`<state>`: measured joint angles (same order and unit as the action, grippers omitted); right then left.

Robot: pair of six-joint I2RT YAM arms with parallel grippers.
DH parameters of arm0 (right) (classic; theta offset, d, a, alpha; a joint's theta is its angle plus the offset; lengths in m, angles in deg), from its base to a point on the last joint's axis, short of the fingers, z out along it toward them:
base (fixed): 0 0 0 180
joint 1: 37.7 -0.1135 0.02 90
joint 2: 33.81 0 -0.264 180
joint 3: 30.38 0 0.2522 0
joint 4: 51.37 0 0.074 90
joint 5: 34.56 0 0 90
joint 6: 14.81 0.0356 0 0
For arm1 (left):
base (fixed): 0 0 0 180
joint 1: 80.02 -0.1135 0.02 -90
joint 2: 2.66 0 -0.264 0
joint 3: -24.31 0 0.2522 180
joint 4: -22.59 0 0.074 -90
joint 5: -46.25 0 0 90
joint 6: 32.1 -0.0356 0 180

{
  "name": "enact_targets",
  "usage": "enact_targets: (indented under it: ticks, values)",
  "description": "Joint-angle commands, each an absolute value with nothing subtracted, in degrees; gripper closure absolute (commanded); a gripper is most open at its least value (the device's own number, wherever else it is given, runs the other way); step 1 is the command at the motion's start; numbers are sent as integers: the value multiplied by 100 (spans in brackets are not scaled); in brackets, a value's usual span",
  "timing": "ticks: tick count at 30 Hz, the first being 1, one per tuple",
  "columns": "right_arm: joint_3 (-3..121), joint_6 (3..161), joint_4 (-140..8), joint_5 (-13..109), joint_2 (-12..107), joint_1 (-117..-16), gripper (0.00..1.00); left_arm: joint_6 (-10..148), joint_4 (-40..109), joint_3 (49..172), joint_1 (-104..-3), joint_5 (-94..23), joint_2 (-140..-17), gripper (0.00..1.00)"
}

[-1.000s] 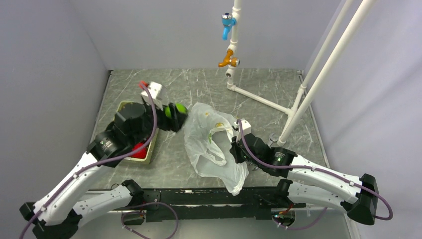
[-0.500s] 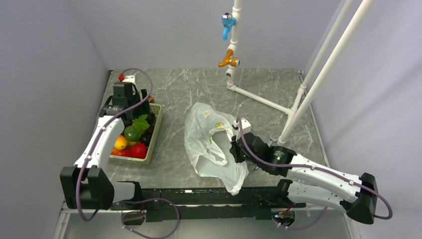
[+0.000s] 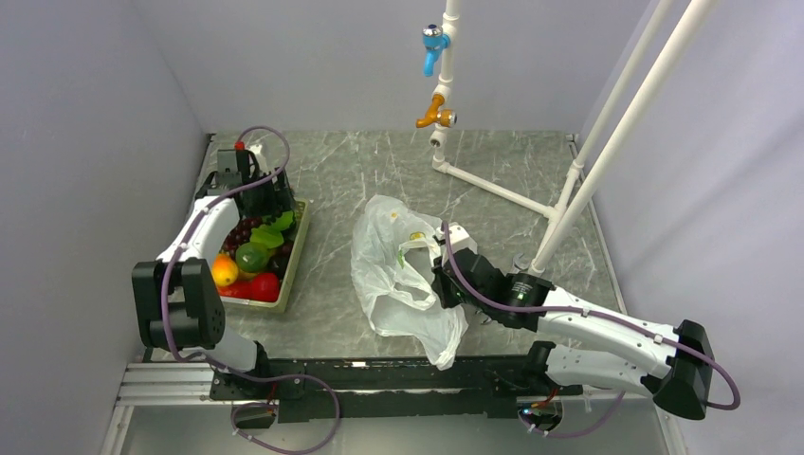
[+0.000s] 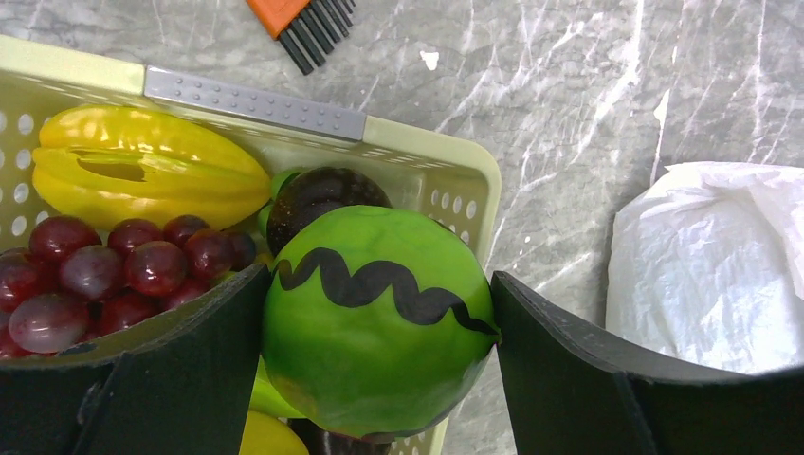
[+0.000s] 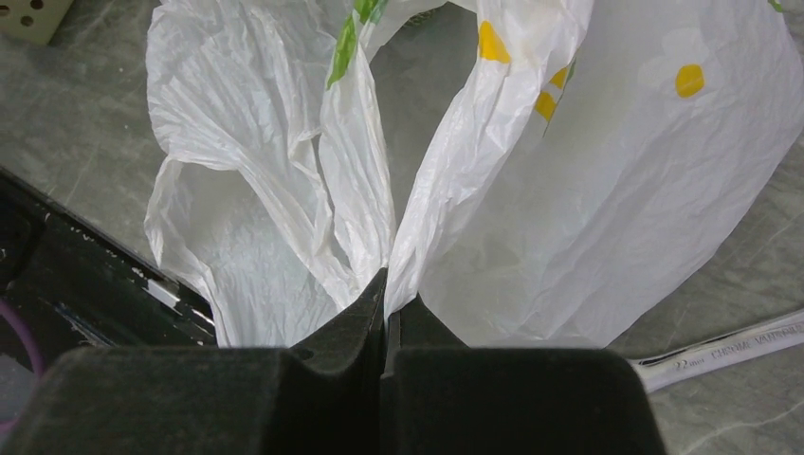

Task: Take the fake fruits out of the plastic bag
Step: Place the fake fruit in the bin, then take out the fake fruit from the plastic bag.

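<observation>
My left gripper is shut on a glossy green ball with a black wavy line, held just above the right corner of the cream tray. In the top view this gripper is over the tray's far end. In the tray lie red grapes, a yellow starfruit, a dark fruit, a green ball, an orange one and a red one. My right gripper is shut on a fold of the plastic bag, which lies crumpled mid-table. The bag's contents are hidden.
An orange brush with black bristles lies just beyond the tray. A white pipe frame with blue and orange taps stands at the back right, and slanted white poles rise on the right. A metal wrench lies beside the bag.
My left arm has swung left from beside the bag to over the tray, carrying the green ball. My right gripper has stayed shut on the bag and shifted slightly.
</observation>
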<state>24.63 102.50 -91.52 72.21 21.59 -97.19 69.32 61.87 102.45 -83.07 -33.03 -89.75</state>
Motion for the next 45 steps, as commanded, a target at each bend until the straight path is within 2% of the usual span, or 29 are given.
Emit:
enact_targets:
  ticks: [1, 3, 5, 6, 7, 24, 33, 38, 42, 45]
  values:
    - [2557, 10341, -8902, 7083, 2038, -9710, 100, 6870, 6176, 10432, -8314, -3079, -8912, 41]
    - [2582, 10321, -8953, 7077, 2012, -9709, 100, 6854, 6253, 10480, -8318, -3102, -8973, 33]
    - [2610, 10293, -9009, 7103, 1975, -9711, 100, 6837, 6280, 10494, -8318, -3105, -8965, 7]
    - [2637, 10275, -9024, 7125, 1967, -9715, 100, 6849, 6284, 10494, -8318, -3101, -8947, 2]
    - [2658, 10264, -9035, 7140, 1960, -9712, 100, 6846, 6289, 10498, -8318, -3107, -8923, 1]
    - [3117, 10072, -9178, 7292, 2123, -9712, 100, 6660, 5830, 9850, -8318, -3701, -7570, 1]
    - [2981, 9944, -8979, 7139, 2024, -9717, 100, 6495, 5529, 9345, -8210, -3247, -6741, 3]
    - [3086, 9918, -8932, 6958, 2171, -9712, 100, 6588, 5618, 9136, -7288, -3331, -6102, 3]
    - [3076, 9911, -8862, 6926, 2128, -9714, 100, 8132, 5213, 8529, -6680, -2670, -5429, 4]
    - [3147, 9882, -8946, 6913, 2163, -9713, 100, 9039, 4279, 7613, -5854, -2821, -4631, 5]
